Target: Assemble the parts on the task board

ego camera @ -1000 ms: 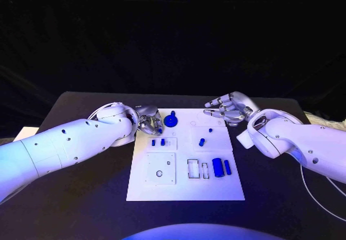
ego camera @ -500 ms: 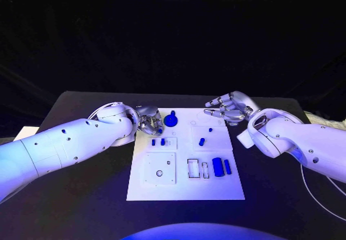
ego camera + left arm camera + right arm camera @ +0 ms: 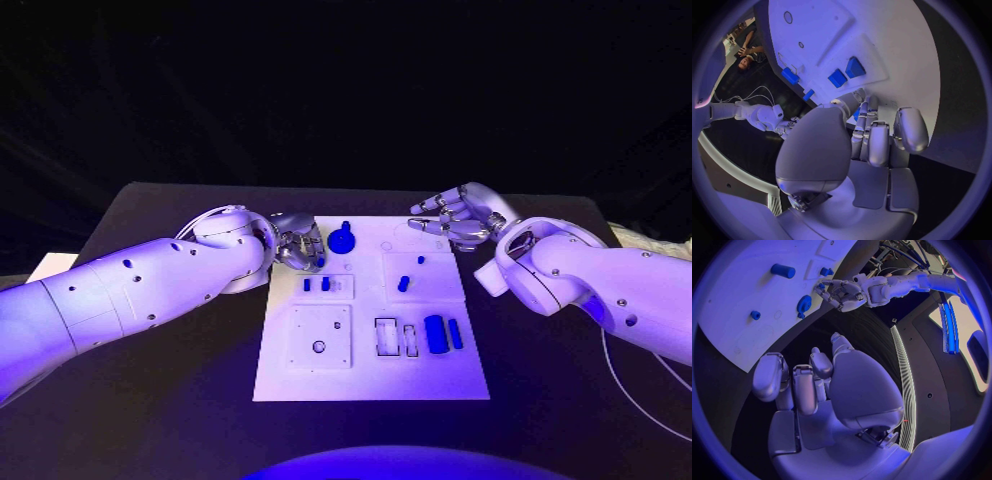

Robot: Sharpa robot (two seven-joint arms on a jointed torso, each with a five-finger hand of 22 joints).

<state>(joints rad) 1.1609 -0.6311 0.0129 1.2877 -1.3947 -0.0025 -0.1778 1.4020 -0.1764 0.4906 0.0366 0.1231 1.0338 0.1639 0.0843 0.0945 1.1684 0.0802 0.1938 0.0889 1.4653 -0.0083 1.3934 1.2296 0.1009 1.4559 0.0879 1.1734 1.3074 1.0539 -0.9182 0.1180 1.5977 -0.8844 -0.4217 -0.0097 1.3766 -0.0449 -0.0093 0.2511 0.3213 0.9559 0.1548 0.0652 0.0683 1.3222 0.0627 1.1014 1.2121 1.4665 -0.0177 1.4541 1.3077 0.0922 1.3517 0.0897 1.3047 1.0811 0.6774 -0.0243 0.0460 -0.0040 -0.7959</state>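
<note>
I see almost nothing different from a second ago. The blue parts (image 3: 433, 334) lie where they were on the white board (image 3: 371, 380) in the middle of the table (image 3: 159, 400): the round knob-shaped part (image 3: 342, 241) stands near the far edge, small pegs (image 3: 315, 285) sit mid-board, two bars lie to the near right. My left hand (image 3: 299, 243) hangs at the board's far left edge beside the knob, fingers curled in, holding nothing I can make out. My right hand (image 3: 459, 217) hovers at the far right corner, fingers loosely apart and empty. I judge the assembly has not advanced.
</note>
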